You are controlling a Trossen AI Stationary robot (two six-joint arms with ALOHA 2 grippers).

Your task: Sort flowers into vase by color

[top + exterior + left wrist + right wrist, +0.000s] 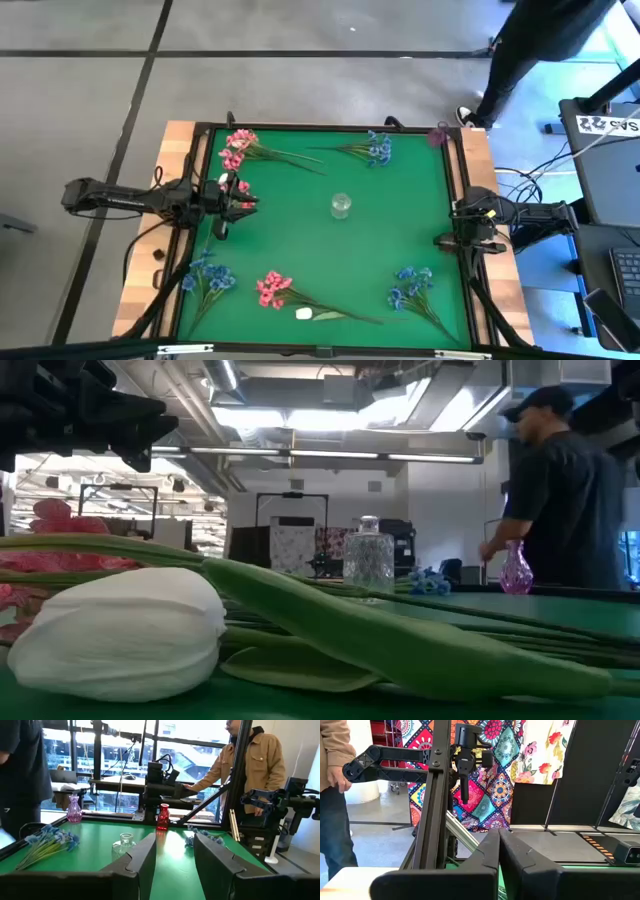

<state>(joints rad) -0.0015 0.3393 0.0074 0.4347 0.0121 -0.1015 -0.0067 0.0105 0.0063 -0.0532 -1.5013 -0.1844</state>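
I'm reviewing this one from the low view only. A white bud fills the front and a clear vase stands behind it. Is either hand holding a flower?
Observer: No. The left hand is open and empty, as its own wrist view shows.
Operator: And the right one?
Observer: The right hand waits at the right edge of the green mat, its fingers shut on nothing.
Operator: Is anything in the clear vase?
Observer: From above, the clear vase stands mid-mat with no stems in it.
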